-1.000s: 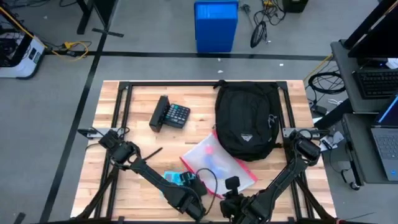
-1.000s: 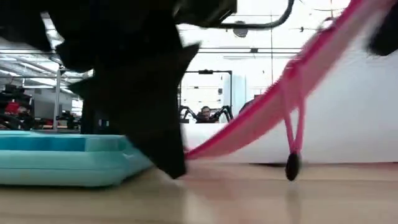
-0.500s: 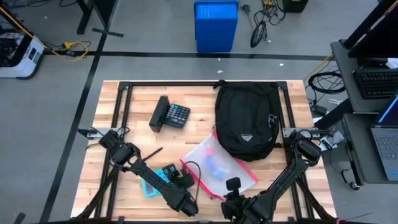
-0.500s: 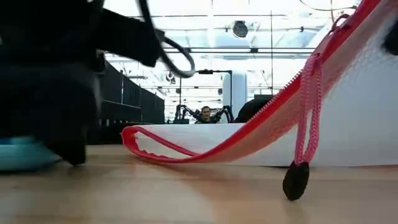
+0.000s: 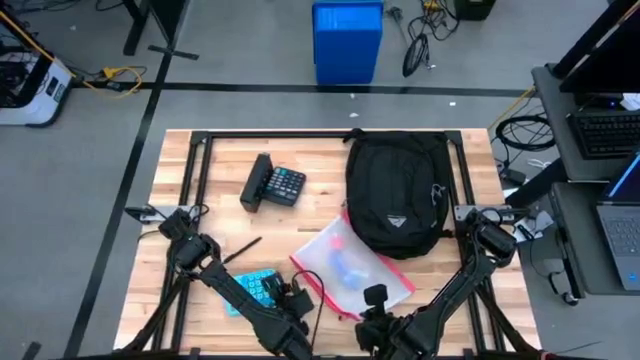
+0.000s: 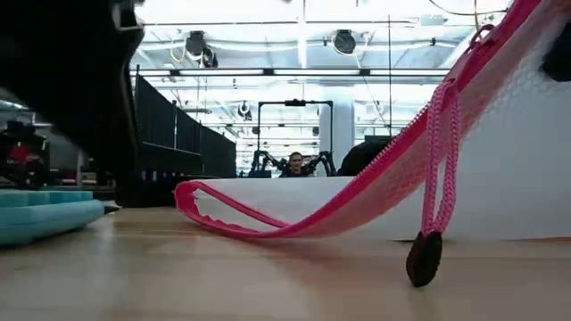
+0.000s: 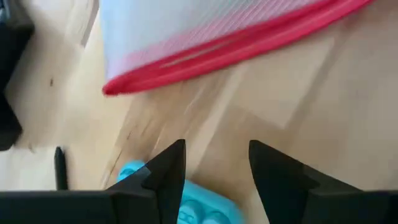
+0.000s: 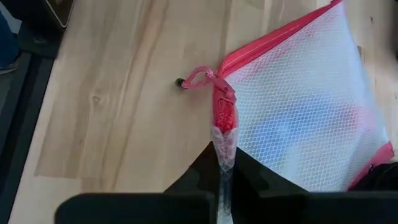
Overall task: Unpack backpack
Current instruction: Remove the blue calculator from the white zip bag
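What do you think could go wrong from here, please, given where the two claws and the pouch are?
1. The right claw is pinching a corner of the mesh pouch; a pull could drag it into the backpack it rests against.
2. The left claw is open just above the teal calculator, close to the pouch's red zipper edge; it could snag the edge or nudge the calculator.
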Controlling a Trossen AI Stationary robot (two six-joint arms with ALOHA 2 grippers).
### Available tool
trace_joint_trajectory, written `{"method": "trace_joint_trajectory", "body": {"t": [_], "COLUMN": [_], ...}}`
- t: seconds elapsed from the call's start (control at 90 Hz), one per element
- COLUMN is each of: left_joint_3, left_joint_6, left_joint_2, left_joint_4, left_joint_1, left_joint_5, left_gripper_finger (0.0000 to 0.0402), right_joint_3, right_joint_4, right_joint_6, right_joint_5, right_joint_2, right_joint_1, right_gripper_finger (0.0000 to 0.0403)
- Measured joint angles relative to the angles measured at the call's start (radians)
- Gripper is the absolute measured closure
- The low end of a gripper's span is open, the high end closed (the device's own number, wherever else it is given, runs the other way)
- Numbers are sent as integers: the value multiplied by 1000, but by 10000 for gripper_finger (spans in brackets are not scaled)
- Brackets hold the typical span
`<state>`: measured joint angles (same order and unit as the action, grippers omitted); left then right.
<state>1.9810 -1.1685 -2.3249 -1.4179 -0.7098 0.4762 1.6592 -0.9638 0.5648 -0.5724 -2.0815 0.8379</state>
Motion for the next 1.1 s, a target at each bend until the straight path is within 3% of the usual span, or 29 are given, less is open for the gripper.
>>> {"method": "trace_joint_trajectory", "body": {"t": [0.222,0.522,0.8,1.1], "left_joint_3": [89,94,-48,-138], "left_joint_6": [-1,-91,-185,-135], "left_joint_2": [1,2,3,3], "left_joint_4": [5,-3,-17,76], "left_joint_1": [-82,-167,-172,-142], "left_joint_5": [-93,-153,-219,-237], "left_gripper_finger": [260,394,400,401], "right_joint_3": [0,0,0,0], "right_joint_4": [0,-1,4,4], "right_joint_6": [0,-4,0,0], "right_joint_5": [0,1,2,2], "right_joint_2": [0,0,0,0], "right_joint_1": [2,2,2,2], "right_gripper_finger": [403,403,403,403]}}
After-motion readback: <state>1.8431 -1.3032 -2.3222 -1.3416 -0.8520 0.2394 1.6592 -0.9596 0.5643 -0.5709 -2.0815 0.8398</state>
